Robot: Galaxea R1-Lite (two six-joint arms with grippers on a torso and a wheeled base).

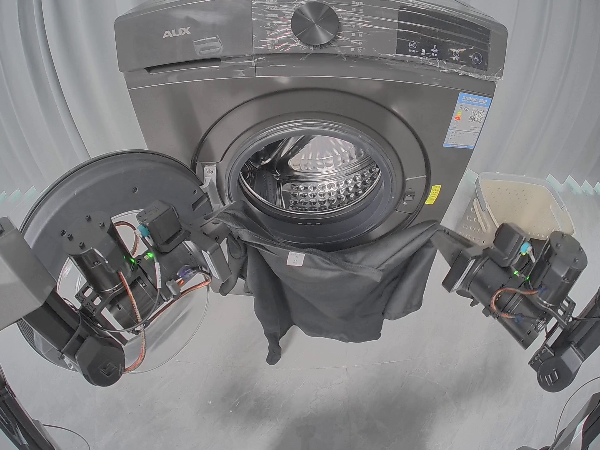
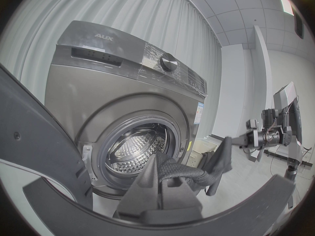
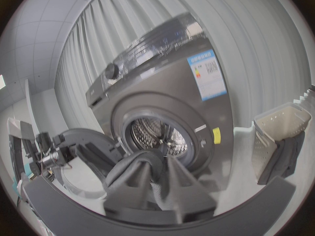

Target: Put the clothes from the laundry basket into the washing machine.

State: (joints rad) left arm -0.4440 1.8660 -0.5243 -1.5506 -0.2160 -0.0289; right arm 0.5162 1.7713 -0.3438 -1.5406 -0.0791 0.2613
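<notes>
A dark grey garment (image 1: 331,282) is stretched across the front of the washing machine's open drum (image 1: 319,176), its lower part hanging toward the floor. My left gripper (image 1: 215,217) is shut on its left corner beside the door hinge; the left wrist view shows the cloth (image 2: 183,174) pinched in that gripper (image 2: 160,184). My right gripper (image 1: 445,240) is opening at the right corner, and its own view shows the fabric (image 3: 131,167) bunched in the gripper (image 3: 157,181). The cream laundry basket (image 1: 531,201) stands right of the machine, another dark garment (image 3: 283,158) draped down its side.
The round machine door (image 1: 106,189) stands swung open to the left, right behind my left arm. Grey curtains hang behind the machine. Bare light floor (image 1: 325,395) lies in front of it.
</notes>
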